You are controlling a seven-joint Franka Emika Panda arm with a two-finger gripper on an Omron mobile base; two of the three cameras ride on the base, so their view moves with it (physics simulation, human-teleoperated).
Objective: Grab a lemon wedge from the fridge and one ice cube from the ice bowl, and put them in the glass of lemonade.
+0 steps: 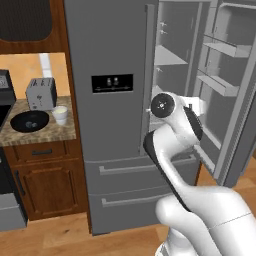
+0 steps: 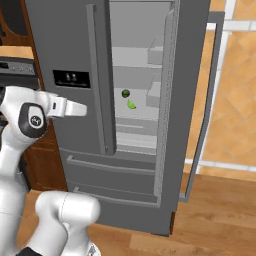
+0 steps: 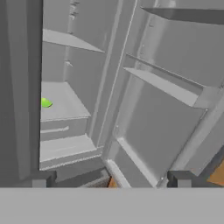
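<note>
Gaping wide, empty claw before open fridge, lemon wedge seemingly shelved.

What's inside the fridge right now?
Inside the fridge, on a middle shelf, sit the lemon wedge and a dark green round fruit just behind it. The closed left door hides the left half of the shelves.

A home kitchen: fridge, toaster on granite counter, wooden cabinets

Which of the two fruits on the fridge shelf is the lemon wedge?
The bright yellow-green piece, lower and nearer the front; the round fruit behind is darker green.
</note>
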